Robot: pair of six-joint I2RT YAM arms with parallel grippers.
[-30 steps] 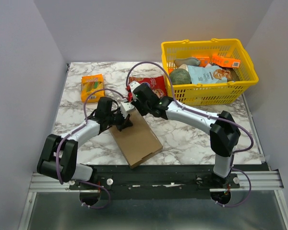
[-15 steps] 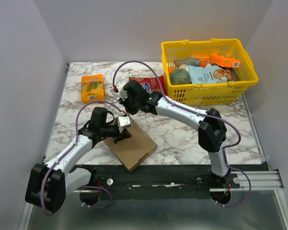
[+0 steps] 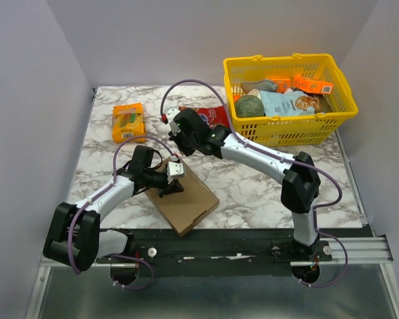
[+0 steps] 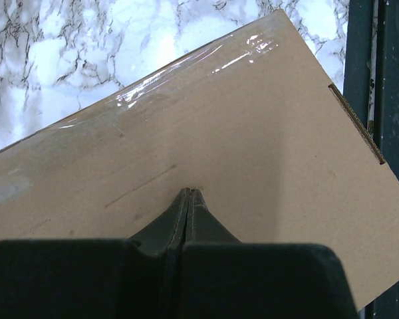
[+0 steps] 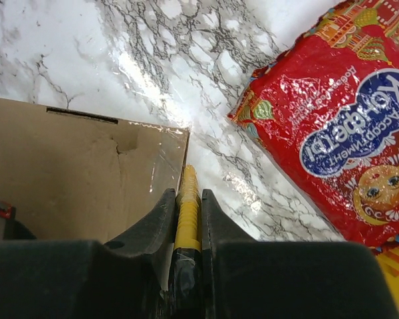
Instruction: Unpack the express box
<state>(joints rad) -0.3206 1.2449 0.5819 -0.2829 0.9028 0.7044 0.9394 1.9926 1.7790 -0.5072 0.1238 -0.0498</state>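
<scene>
Shifted slightly leftward since a moment ago, the right tool [image 5: 186,191] grips a thin yellow object [image 5: 188,216] at the taped far corner of the express box [image 3: 186,201], which lies at the near edge of the worktop [image 3: 253,189] under the closed left tool [image 4: 189,193]; uneven pressing could slide it off.

Bare marble [image 3: 253,193] lay open right of the box [image 3: 193,203], under the right arm [image 3: 259,156] crossing above. The red bag [image 5: 332,126] lay just beyond the box's far corner. The basket [image 3: 289,136] stood farther right, and the orange pack [image 3: 128,121] well left.
</scene>
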